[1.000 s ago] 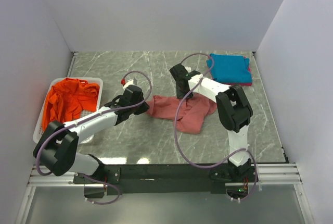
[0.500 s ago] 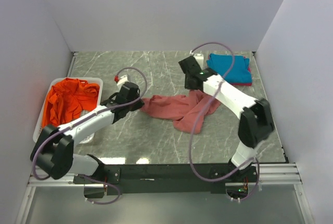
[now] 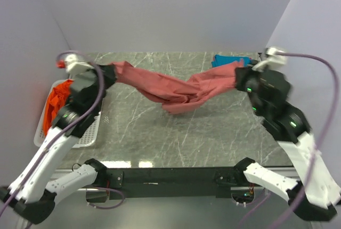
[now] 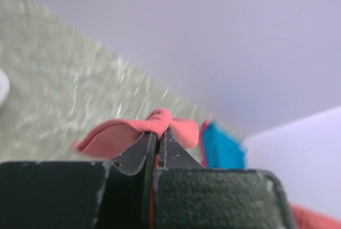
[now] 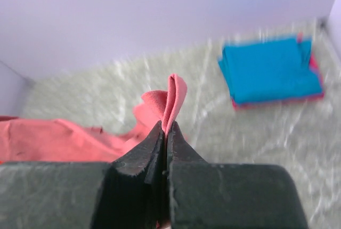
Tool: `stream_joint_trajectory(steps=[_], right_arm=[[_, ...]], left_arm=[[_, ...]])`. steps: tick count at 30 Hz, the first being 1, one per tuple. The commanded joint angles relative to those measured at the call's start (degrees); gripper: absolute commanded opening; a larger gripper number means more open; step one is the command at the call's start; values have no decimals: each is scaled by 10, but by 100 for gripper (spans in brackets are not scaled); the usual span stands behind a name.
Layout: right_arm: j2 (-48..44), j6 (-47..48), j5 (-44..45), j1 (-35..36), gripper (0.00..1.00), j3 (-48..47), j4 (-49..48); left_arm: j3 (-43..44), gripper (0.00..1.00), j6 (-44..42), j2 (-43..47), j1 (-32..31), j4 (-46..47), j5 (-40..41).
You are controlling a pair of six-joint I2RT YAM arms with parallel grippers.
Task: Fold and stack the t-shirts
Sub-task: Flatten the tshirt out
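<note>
Salmon-red t-shirt (image 3: 176, 88) aloft, edges in left hand (image 3: 110, 72) and right hand (image 3: 241, 74)

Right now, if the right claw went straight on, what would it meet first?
The right claw, shut on the salmon shirt, would probably meet the back wall; depth is unclear.

The left pincer (image 3: 110, 73) and right pincer (image 3: 241, 74) have risen apart — the salmon-red t-shirt (image 3: 176, 88) now hangs between them.
</note>
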State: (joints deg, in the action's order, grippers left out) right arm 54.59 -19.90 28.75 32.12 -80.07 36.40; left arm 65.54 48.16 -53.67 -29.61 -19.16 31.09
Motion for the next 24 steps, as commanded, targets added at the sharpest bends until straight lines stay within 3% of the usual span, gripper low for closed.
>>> stream_joint_trajectory(steps=[1, 10, 19, 24], right_arm=[[-63, 59, -6, -1, 0, -53, -15], [-200, 90, -52, -2, 0, -148, 16], [-216, 116, -27, 0, 0, -219, 32], [-182, 124, -5, 0, 0, -205, 18]], left_arm=[[64, 1, -39, 60, 3, -1, 84], [148, 1, -109, 175, 4, 22, 104], [194, 1, -138, 208, 3, 36, 132], [206, 1, -142, 165, 3, 19, 148]])
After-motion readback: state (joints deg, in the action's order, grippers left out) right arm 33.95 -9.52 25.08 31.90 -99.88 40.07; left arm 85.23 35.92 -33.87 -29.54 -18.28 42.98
